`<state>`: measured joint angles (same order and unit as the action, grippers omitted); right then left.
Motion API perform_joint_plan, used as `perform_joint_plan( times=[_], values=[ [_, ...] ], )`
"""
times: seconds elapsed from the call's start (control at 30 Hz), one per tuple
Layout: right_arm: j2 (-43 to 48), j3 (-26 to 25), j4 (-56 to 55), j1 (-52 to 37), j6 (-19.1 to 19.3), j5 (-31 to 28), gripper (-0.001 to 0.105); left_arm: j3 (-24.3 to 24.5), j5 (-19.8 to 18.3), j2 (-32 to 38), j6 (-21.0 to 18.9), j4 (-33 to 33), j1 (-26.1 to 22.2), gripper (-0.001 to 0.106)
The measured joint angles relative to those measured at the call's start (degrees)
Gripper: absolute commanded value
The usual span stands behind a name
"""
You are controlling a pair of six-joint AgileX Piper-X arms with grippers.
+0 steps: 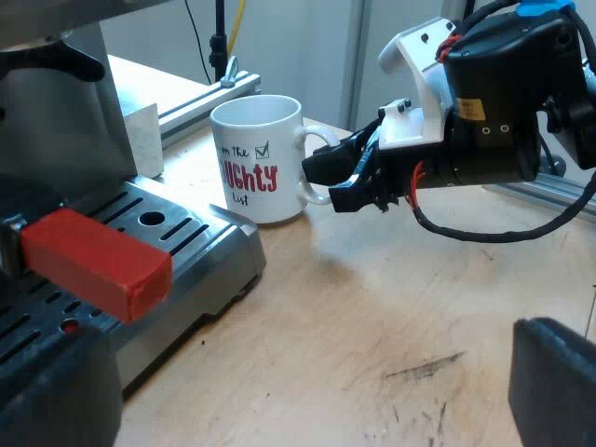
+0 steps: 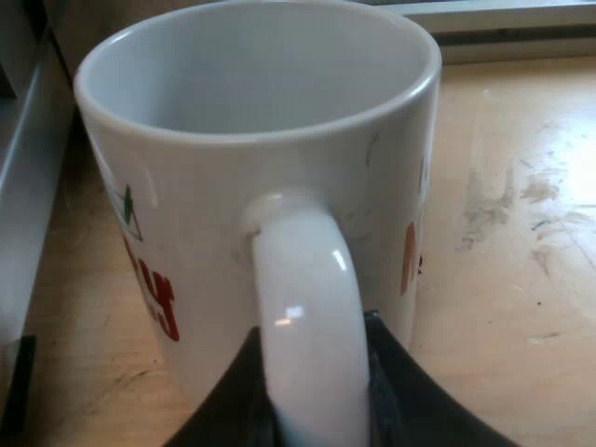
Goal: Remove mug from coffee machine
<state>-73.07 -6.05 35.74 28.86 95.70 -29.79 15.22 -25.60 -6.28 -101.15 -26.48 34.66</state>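
**Desk:** Where is the mug?

**Operator:** The white ceramic mug (image 1: 256,163), with red and black lettering, stands upright and empty on the pale scuffed wooden table (image 1: 372,354). It is just beside the espresso machine's slotted metal drip tray (image 1: 191,233), not on it. I see no gap under its base, so I judge that it is resting on the wood.

**Desk:** And your right hand?

**Operator:** My right gripper (image 1: 328,183) is at the mug's looped white handle (image 2: 307,307). In my right wrist view the black fingers (image 2: 410,396) sit on either side of the loop, pressed against it, so I read that as a pinch on the handle.

**Desk:** Left hand?

**Operator:** My left gripper (image 1: 307,391) hangs spread wide and holds nothing. It is near the red block end of the holder's handle (image 1: 93,263) at the machine's front.

**Desk:** So how far along are you?

**Operator:** I'd say the removal itself looks done, because the mug is clear of the tray. What's left, I think, is to let go of the handle and back away without nudging the mug toward the tray.
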Motion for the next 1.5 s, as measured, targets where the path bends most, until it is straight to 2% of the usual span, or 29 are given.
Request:
perform_joint_plan(
  times=[0.1, 0.17, 0.23, 0.27, 0.3, 0.4, 0.77, 1.0, 1.1, 1.3, 1.33, 1.5],
  values=[
    [0.0, 0.0, -1.0, 0.0, 0.0, 1.0, 0.002, 0.0, 0.0, 0.0, 0.0, 0.0, 0.0, 0.086],
    [0.0, 0.0, -1.2, 0.0, 0.0, 1.1, 0.012, 0.0, 0.0, 0.0, 0.0, 0.0, 0.0, 0.086],
    [0.0, 0.0, -1.2, 0.0, 0.0, 1.3, 0.031, 0.0, 0.0, 0.0, 0.0, 0.0, 0.0, 0.086],
    [0.0, 0.0, -1.2, 0.0, 0.0, 1.3, 0.035, 0.0, 0.0, 0.0, 0.0, 0.0, 0.0, 0.086],
    [0.0, 0.0, -1.2, 0.0, 0.0, 1.4, 0.046, 0.0, 0.0, 0.0, 0.0, 0.0, 0.0, 0.086],
    [0.1, 0.0, -1.2, 0.0, 0.0, 1.4, 0.063, 0.0, 0.0, 0.0, 0.0, 0.0, 0.0, 0.086],
    [4.0, 0.0, -3.9, 0.0, 0.0, 1.4, 0.063, 0.0, 0.0, 0.0, 0.0, 0.0, 0.0, 0.086],
    [13.3, 0.0, -15.1, 0.0, -1.1, 1.4, 0.063, 0.0, 0.0, 0.0, 0.0, 0.0, 0.0, 0.086],
    [20.5, 0.0, -23.8, 0.0, -2.8, 2.6, 0.063, 0.0, 0.0, 0.0, 0.0, 0.0, 0.0, 0.086],
    [29.8, -2.9, -38.8, 0.0, -3.2, 5.1, 0.063, 0.0, 0.0, 0.0, 0.0, 0.0, 0.0, 0.086],
    [32.1, -4.6, -44.9, 0.0, -3.2, 5.1, 0.063, 0.0, 0.0, 0.0, 0.0, 0.0, 0.0, 0.086],
    [36.7, -10.3, -58.7, 0.0, -3.6, 6.2, 0.063, 0.0, 0.0, 0.0, -1.7, 0.0, 0.0, 0.086]
  ],
)
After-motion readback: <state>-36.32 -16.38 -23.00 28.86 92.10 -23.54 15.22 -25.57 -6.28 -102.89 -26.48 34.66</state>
